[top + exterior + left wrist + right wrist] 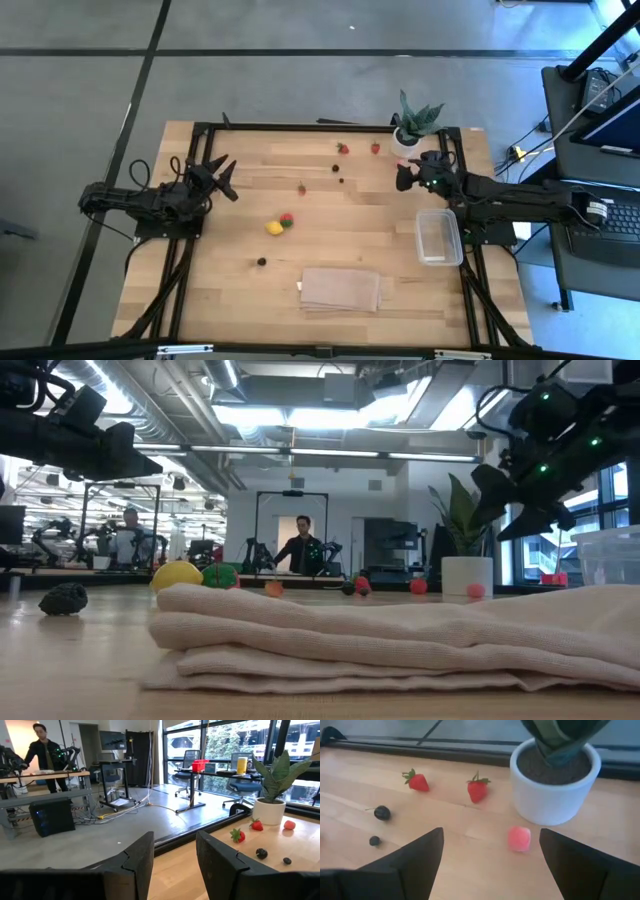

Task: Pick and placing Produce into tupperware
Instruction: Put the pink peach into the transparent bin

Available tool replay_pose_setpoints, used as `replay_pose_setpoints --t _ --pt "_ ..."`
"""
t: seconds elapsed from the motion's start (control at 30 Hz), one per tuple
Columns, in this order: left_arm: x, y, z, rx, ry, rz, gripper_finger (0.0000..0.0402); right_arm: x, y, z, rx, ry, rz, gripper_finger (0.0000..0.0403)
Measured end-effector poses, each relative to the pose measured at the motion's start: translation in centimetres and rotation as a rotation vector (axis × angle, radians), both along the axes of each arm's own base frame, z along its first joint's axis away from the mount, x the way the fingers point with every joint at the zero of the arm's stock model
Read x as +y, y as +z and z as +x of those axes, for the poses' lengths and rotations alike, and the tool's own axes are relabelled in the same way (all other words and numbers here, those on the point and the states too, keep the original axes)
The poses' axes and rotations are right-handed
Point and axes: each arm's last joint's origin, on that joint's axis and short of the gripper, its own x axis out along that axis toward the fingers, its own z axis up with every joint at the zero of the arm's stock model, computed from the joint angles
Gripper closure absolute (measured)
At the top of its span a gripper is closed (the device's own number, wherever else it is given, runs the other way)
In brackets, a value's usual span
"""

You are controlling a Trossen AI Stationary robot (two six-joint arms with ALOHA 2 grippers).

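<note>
The produce lies scattered on the wooden table: two strawberries, a pink piece beside the plant pot, dark berries, a yellow piece touching a red-and-green one, another strawberry and a dark berry. The clear tupperware stands at the right edge. My right gripper hovers open above the far right of the table, tilted down toward the pink piece. My left gripper waits open and level at the left edge.
A spiky green plant in a white pot stands at the far right corner, close to my right gripper. A folded tan cloth lies near the front edge. A person stands in the room beyond the table.
</note>
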Motion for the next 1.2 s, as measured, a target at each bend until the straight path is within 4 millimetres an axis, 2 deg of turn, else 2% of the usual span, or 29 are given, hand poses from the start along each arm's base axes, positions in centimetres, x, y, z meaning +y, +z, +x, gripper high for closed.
replay_pose_setpoints --t 0.3,0.53,0.73,1.2 --pt "0.0 0.0 0.0 0.001 0.003 0.0 0.0262 -0.8 -1.9 1.1 0.036 -0.07 0.071 0.0073" --pt "0.0 0.0 0.0 0.001 0.004 0.0 0.0262 -1.7 -2.8 2.2 0.056 -0.063 0.047 0.0073" --pt "0.0 0.0 0.0 0.001 0.004 0.0 0.0262 -2.4 -4.3 2.3 0.143 -0.093 0.076 0.0073" --pt "0.0 0.0 0.0 0.002 0.004 0.0 0.0262 -3.5 -6.5 3.1 0.174 -0.125 0.086 0.0073"
